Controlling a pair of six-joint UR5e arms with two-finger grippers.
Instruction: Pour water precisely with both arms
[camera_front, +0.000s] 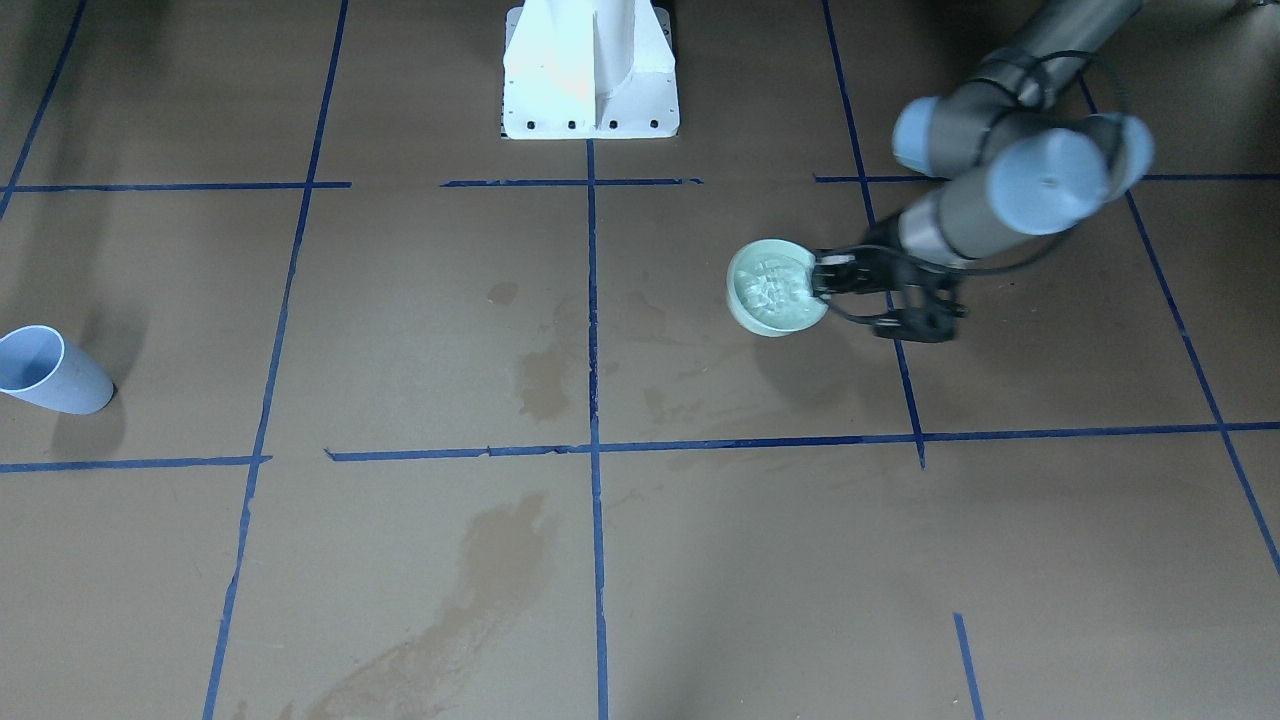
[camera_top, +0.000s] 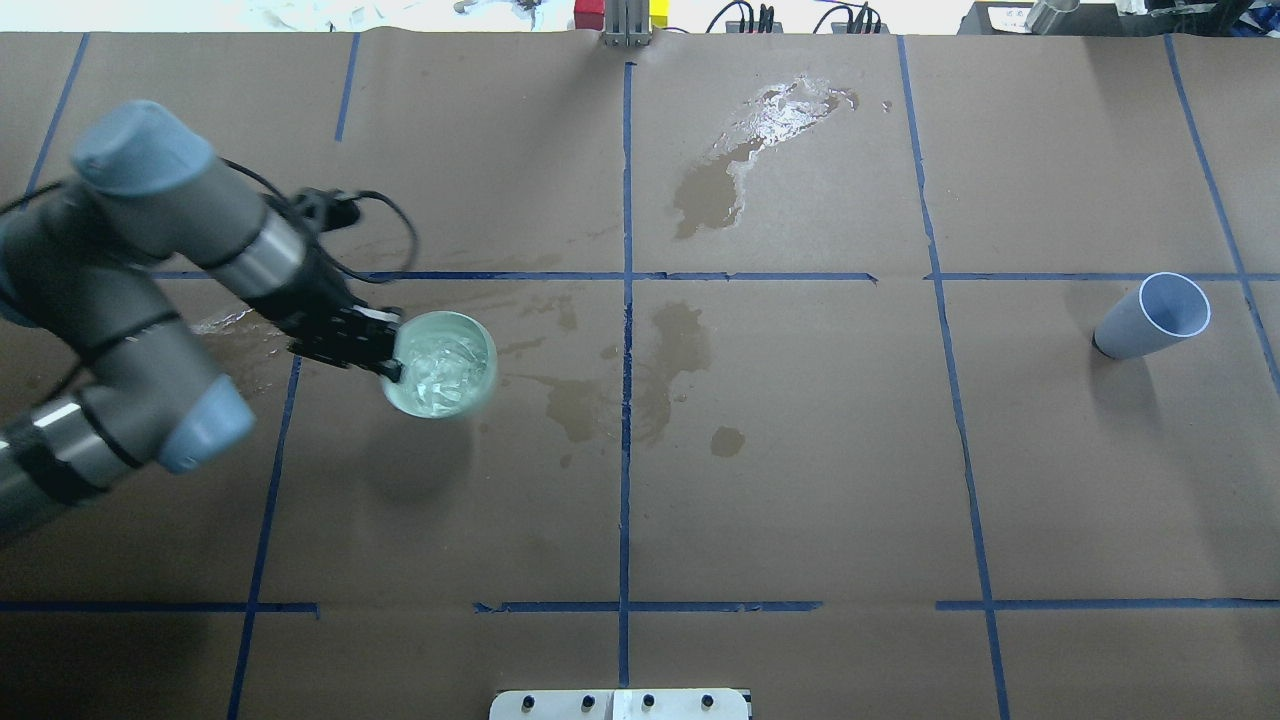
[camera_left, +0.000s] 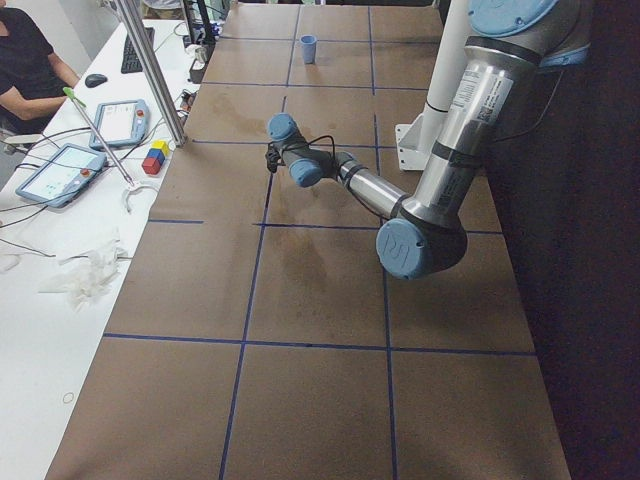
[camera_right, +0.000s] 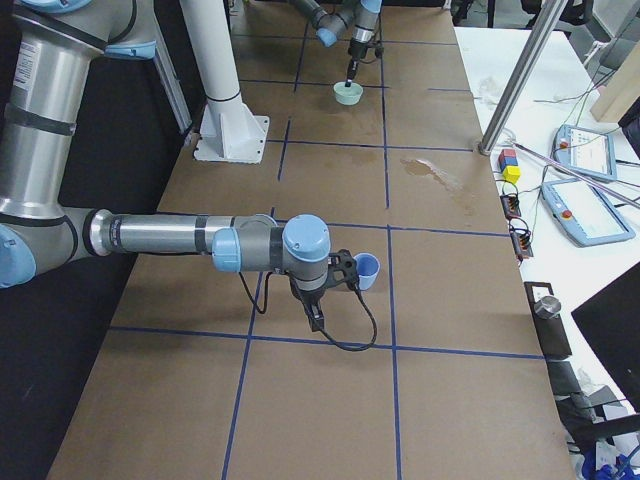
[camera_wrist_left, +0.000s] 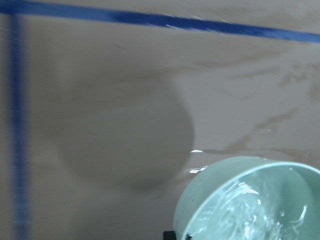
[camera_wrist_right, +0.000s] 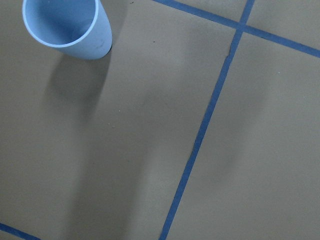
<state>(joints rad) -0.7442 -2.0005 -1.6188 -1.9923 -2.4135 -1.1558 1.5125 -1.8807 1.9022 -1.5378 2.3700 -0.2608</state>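
Currently the left tool (camera_top: 392, 360) clamps a green cup (camera_top: 430, 408) of water (camera_top: 442, 362); blue cup (camera_top: 1150, 322) empty; right tool (camera_right: 347, 270): open, empty.

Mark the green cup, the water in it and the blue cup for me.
green cup (camera_top: 440, 411), overhead exterior view, near outer wall.
water (camera_top: 440, 362), overhead exterior view, middle of the rippled surface.
blue cup (camera_top: 1128, 336), overhead exterior view, side wall.

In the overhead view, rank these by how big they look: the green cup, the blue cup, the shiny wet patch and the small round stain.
1. shiny wet patch
2. green cup and blue cup: about alike. The green one seems held above the table, nearer the camera, so I won't rank them.
3. small round stain
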